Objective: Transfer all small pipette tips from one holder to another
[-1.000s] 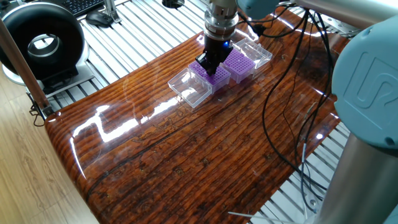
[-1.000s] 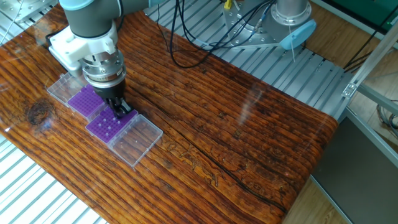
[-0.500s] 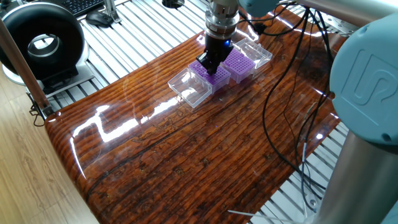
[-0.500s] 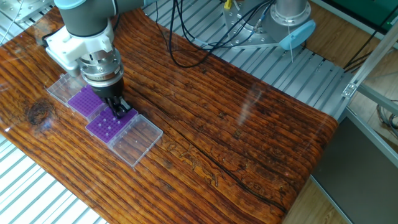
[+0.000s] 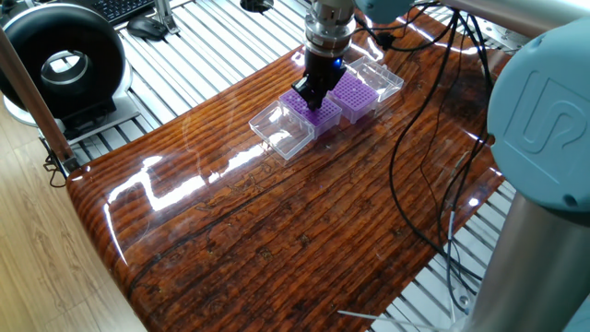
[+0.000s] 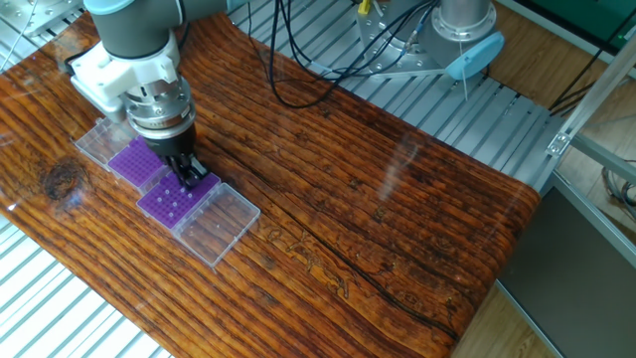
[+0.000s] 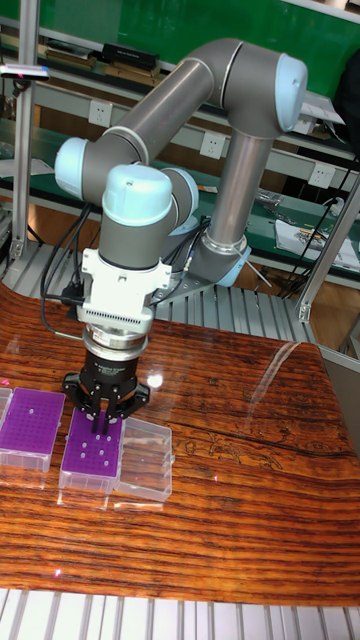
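Observation:
Two purple grid racks lie side by side on the wooden table. The nearer rack (image 7: 93, 452) (image 6: 169, 204) (image 5: 319, 111) holds several small pipette tips (image 7: 101, 455), seen only as pale dots. My gripper (image 7: 101, 430) (image 6: 189, 177) (image 5: 313, 96) points straight down over this rack's far edge, just above it. Its dark fingers (image 7: 93, 420) stand close together with a narrow gap. Anything between them is too small to make out. The second rack (image 7: 30, 416) (image 6: 134, 161) (image 5: 356, 91) lies beside it.
A clear hinged lid (image 7: 145, 460) (image 6: 217, 225) (image 5: 281, 129) lies open beside the nearer rack, and another lid (image 6: 99, 140) (image 5: 383, 76) beside the second. Black cables (image 5: 415, 129) trail over the table's far side. A slatted metal frame (image 6: 467, 109) surrounds the table.
The arm has shifted slightly, and the gripper sits at the same height over the nearer rack. The racks and lids have not moved.

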Controlling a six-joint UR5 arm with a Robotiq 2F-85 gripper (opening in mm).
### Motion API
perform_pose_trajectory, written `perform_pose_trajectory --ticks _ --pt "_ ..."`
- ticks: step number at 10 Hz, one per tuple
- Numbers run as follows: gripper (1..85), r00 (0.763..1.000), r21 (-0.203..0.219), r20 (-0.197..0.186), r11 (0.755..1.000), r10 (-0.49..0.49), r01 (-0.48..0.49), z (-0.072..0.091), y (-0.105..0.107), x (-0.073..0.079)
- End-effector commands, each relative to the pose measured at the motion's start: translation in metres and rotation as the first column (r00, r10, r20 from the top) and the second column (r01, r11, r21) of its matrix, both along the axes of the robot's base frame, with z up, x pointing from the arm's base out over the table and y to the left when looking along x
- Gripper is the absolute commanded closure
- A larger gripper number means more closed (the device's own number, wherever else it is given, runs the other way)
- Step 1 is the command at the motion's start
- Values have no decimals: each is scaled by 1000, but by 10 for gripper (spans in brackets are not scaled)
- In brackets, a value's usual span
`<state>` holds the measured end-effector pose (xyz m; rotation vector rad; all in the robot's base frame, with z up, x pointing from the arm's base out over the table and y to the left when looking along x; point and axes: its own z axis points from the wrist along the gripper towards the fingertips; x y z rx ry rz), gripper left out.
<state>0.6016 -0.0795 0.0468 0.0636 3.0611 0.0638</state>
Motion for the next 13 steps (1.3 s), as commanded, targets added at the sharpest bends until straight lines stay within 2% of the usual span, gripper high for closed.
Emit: perform_pose_trajectory --ticks 1,13 --pt "657 1000 13 7 1000 1 -1 0 2 4" --pt "653 1000 11 8 1000 9 -9 -4 0 8"
